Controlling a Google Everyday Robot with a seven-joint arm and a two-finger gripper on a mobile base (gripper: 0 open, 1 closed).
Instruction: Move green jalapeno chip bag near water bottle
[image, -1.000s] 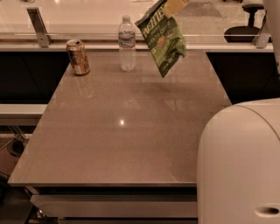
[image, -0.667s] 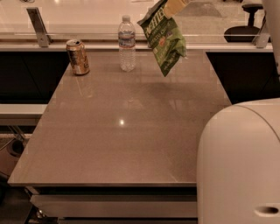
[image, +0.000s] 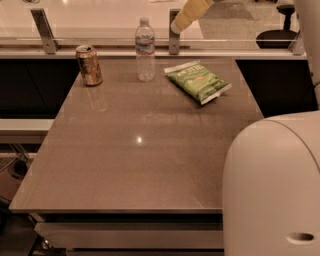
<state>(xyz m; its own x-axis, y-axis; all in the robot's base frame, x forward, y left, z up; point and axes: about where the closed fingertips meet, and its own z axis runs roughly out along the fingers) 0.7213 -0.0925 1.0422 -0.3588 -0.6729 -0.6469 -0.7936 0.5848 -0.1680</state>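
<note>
No text legible enough to read. Chip bag (image: 198, 81), flat on the surface (image: 140, 165) just right of the water bottle (image: 145, 65): white lettering on its green face, too blurred to make out. Label band (image: 145, 49) on the bottle: pale, nothing readable. Can (image: 89, 65) left of the bottle: print unreadable. Gripper (image: 179, 24) is up behind the bag, right of the bottle's cap.

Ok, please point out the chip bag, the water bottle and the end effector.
green jalapeno chip bag (image: 199, 81), camera view, middle of green face.
water bottle (image: 145, 47), camera view, label band.
end effector (image: 176, 26), camera view, pale tip, high beyond the bag.
</note>
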